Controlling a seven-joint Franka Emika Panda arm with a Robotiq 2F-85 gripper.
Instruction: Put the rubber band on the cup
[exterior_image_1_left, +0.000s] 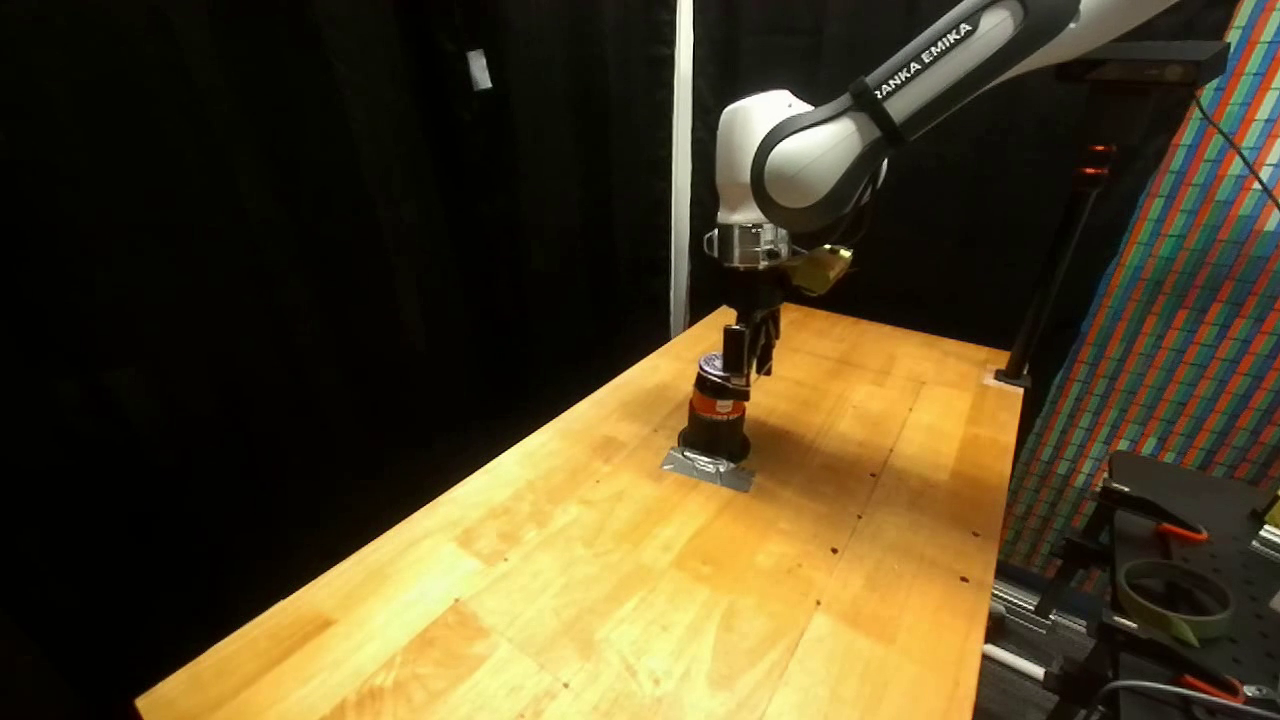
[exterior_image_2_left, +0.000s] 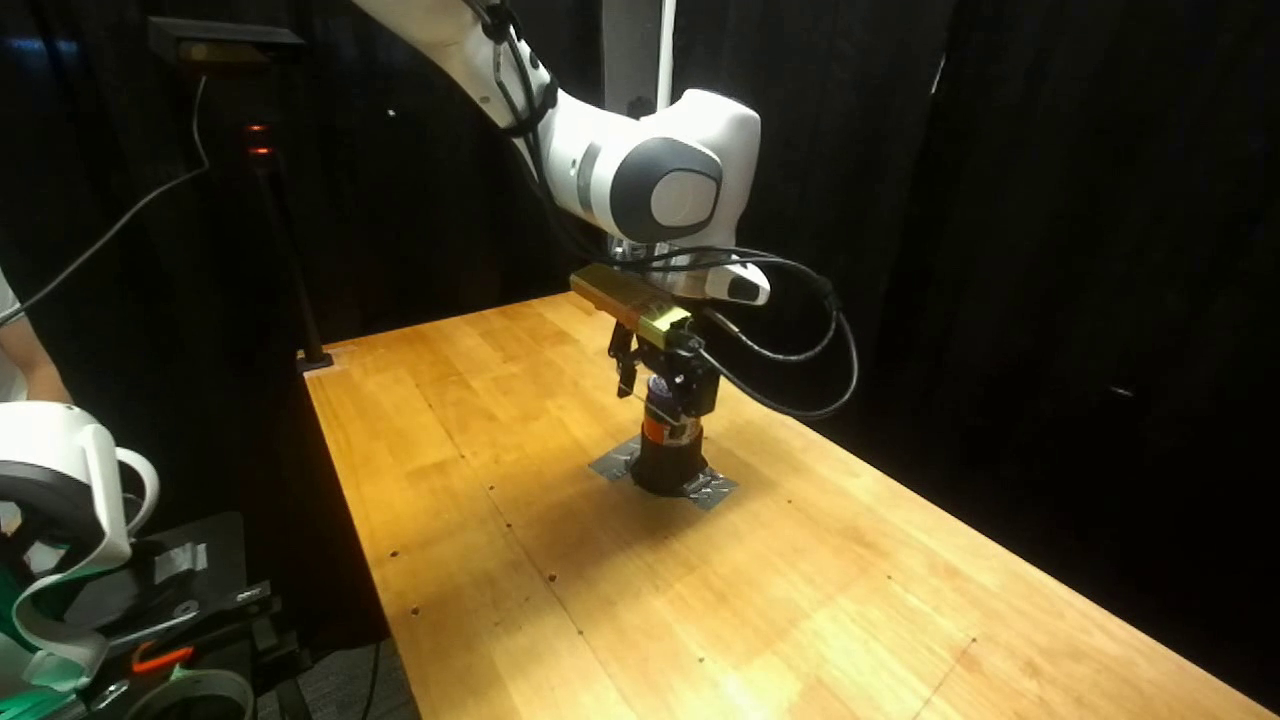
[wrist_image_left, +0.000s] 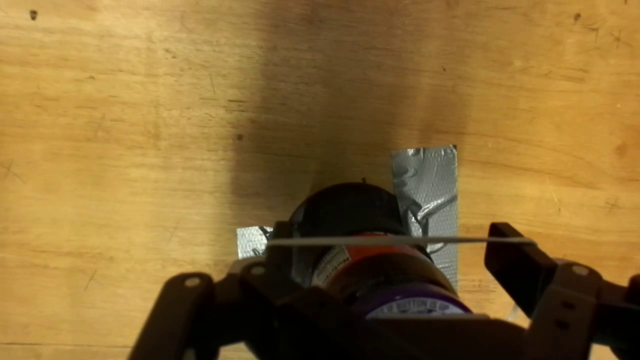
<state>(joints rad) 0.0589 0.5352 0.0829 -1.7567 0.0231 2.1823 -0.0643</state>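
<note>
Reaches over a wooden table with a white arm, pointing the gripper straight down. Holds the fingers spread well apart, on either side of the cup in the wrist view. Has that cup upright on the table, in a black base, with silver tape at the foot. Carries a pale rubber band taut across the fingertips, crossing in front of the cup in the wrist view. Cannot tell whether looped around or only beside.
</note>
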